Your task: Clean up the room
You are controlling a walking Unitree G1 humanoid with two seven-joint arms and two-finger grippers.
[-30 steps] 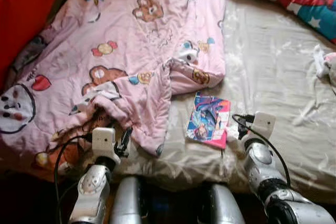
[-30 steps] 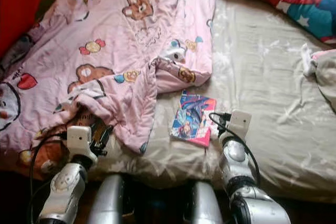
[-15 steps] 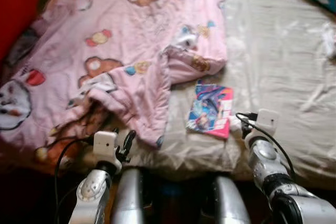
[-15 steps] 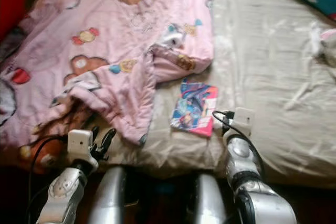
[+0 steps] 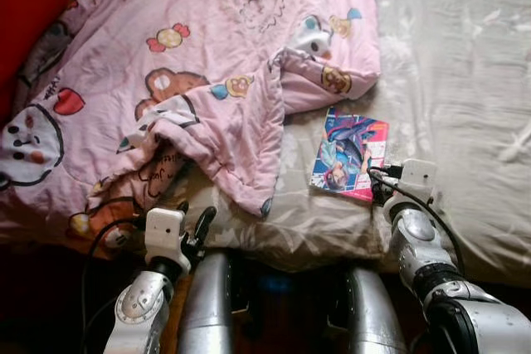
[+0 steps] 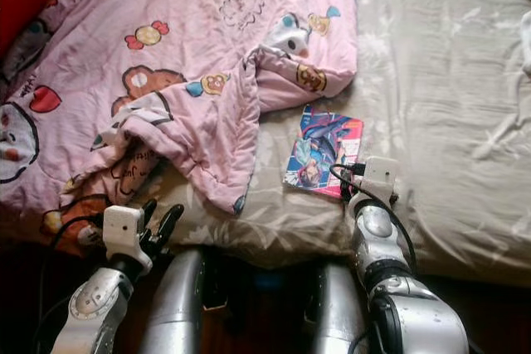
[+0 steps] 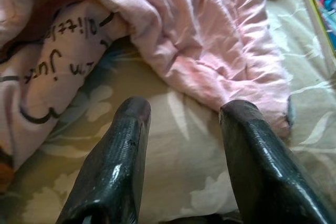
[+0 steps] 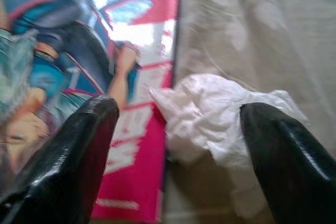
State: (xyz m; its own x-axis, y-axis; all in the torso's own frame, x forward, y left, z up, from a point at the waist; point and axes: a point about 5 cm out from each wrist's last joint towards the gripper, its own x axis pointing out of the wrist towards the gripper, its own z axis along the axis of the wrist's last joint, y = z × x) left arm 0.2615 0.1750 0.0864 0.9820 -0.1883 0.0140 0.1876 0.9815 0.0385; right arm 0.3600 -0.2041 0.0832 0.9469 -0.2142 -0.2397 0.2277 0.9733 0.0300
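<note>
A book with a pink and blue cover lies on the beige sheet, just right of a folded corner of the pink bear-print quilt. My right gripper is open at the book's near right corner. Between its fingers lie a crumpled white tissue and the pink edge of the book. My left gripper is open and holds nothing. It stands at the bed's front edge, just short of the quilt's hanging corner.
A red cushion stands at the far left behind the quilt. The bed's front edge drops to dark floor, where my silver legs stand. Bare sheet stretches to the right of the book.
The whole view has shifted as the camera moved. My left gripper has drawn back a little from the quilt toward the bed's edge. The right gripper stays by the book's corner.
</note>
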